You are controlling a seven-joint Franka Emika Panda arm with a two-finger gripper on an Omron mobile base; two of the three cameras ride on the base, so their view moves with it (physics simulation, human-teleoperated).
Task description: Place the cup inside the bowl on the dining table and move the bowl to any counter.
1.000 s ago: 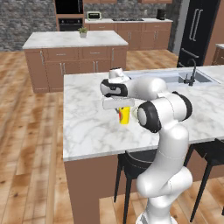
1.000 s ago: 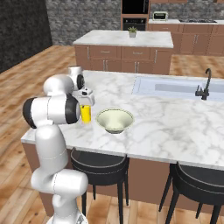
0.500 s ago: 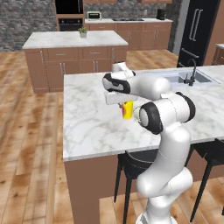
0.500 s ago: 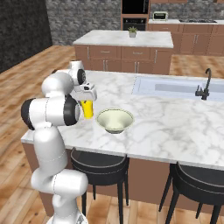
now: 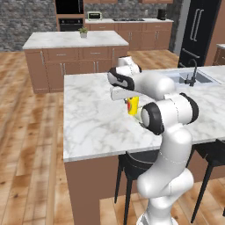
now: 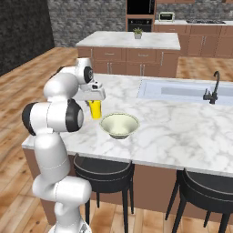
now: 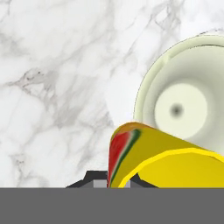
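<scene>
Cup [image 7: 166, 162] clamped in my pincer [image 6: 94, 103], lifted near the bowl [image 7: 183, 105] at upper right of hand view; next, centre over it and release.

- Glossy white rounded arm [image 5: 169, 145] segments, smooth shells.
- Dark grey bands at joints.
- Flat white hand block; small dark finger tips [image 7: 94, 178].

the small bright yellow cylindrical cup [image 6: 95, 109] with a red patch, pinched in the two-finger gripper [image 6: 94, 101], has been carried sideways above the marble toward the wide pale cream bowl [image 6: 119, 125], now just beside its rim
</scene>
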